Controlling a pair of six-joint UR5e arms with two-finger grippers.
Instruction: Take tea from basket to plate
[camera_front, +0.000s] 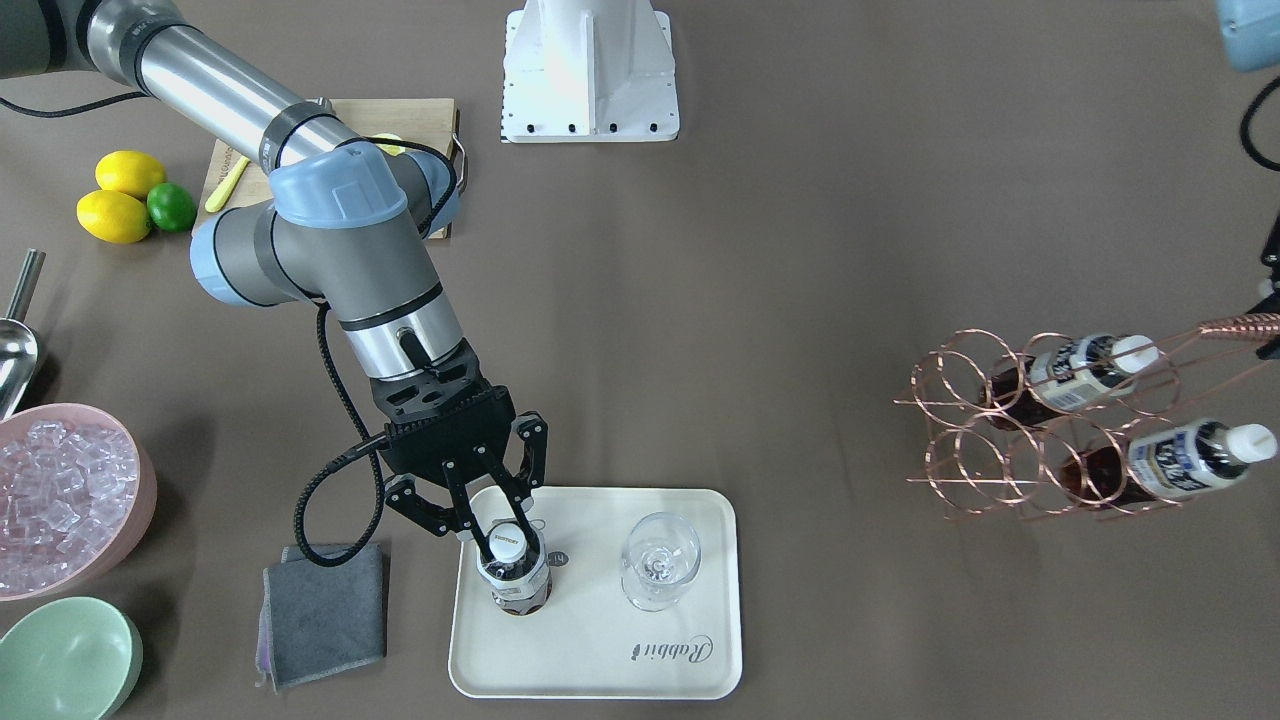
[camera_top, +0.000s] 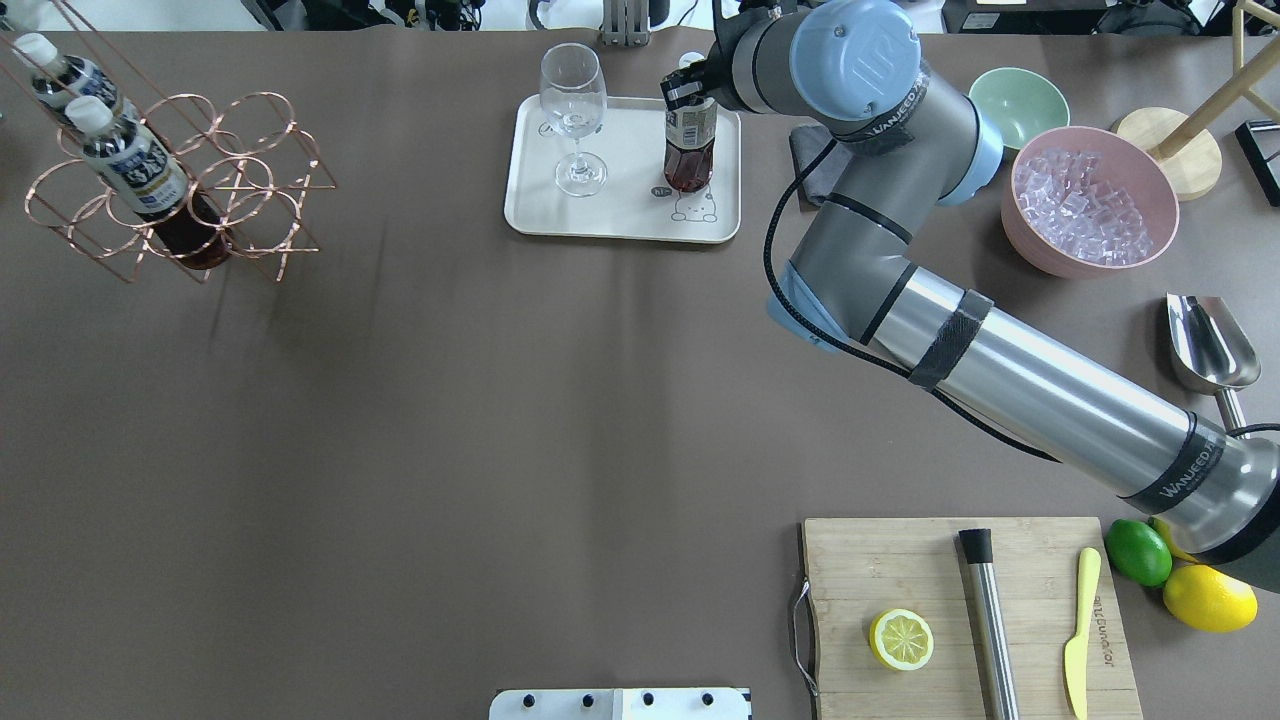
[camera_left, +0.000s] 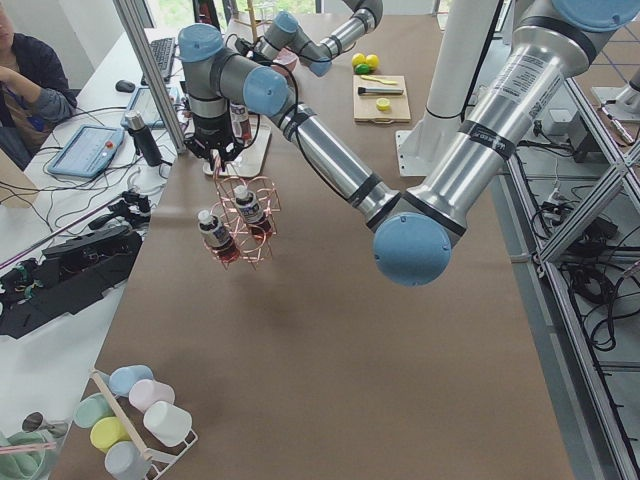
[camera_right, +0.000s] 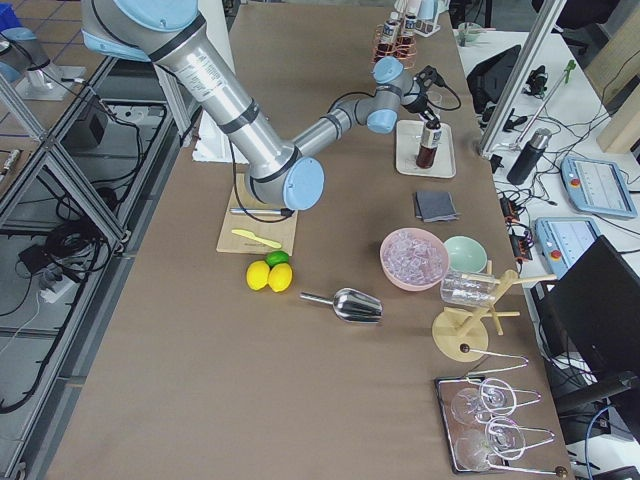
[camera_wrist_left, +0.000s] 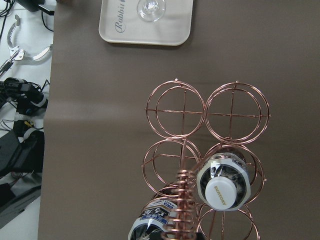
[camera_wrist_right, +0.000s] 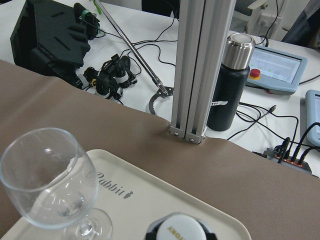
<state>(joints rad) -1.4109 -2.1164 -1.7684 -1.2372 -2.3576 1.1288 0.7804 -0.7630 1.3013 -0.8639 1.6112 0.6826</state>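
Low in the middle of the front-facing view, the tea (camera_front: 515, 578) stands upright on the plate (camera_front: 600, 660), in the tray's left half. A wine glass (camera_front: 658, 565) is just beside it on the right, not touching. R gripper (camera_front: 506, 535) reaches it from the upper left. Its fingers (camera_front: 468, 515) sit either side of the white cap and look clamped on the neck, tho the far finger is partly hidden, so not 100% sure. That arm's wrist cam shows the cap at bottom centre, the glass at lower left and the "Rabbit" script between them.

At right of the front view the basket (camera_front: 1010, 440) holds two more bottles (camera_front: 1085, 372), tilted w/ caps pointing right, one in the upper row of cells and one in the lower. Its coiled handle (camera_front: 1238, 324) runs off the right edge. L gripper (camera_left: 214, 155) shows clearly only in the left side view, upper left, at the top of that handle. Its jaws are closed on the handle. Grey cloth (camera_front: 325, 612) lies just left of the plate.
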